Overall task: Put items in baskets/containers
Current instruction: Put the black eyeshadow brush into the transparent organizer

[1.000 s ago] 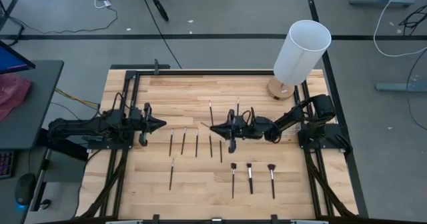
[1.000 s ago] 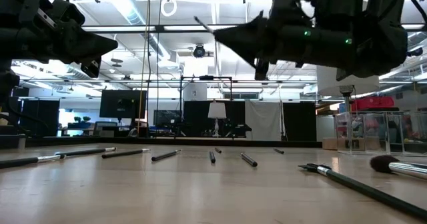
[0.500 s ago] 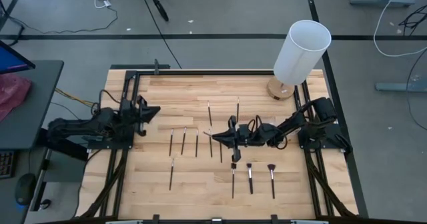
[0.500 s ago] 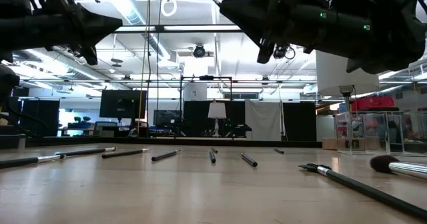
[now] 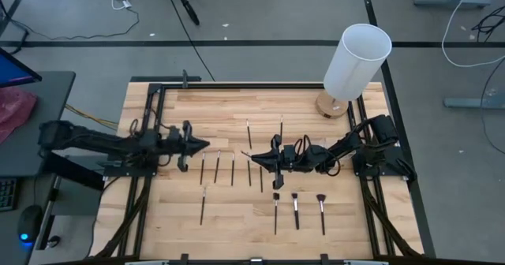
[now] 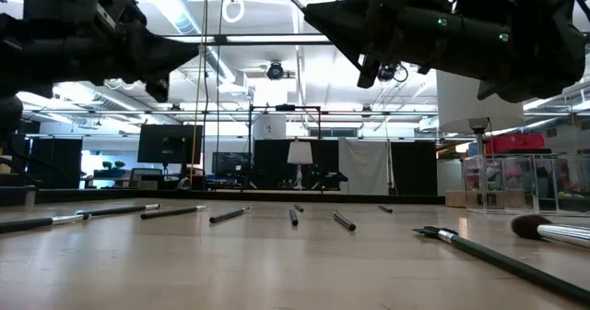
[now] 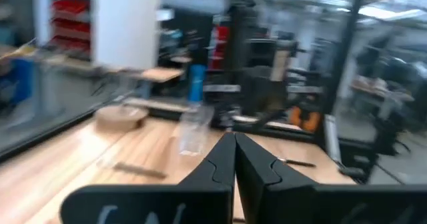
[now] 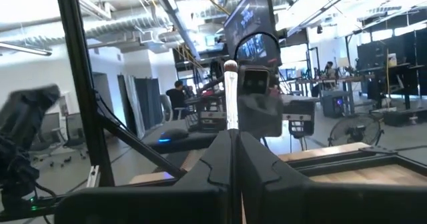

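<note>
Brush: thin, pale-tipped, as far as I can see; my right gripper clamps it.
Left gripper: closed, empty.

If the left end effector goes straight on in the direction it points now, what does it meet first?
Probably the right end effector, which faces it across the table with a brush in its shut fingers. The left end effector hangs above the brushes on the table, so depth is uncertain.
</note>
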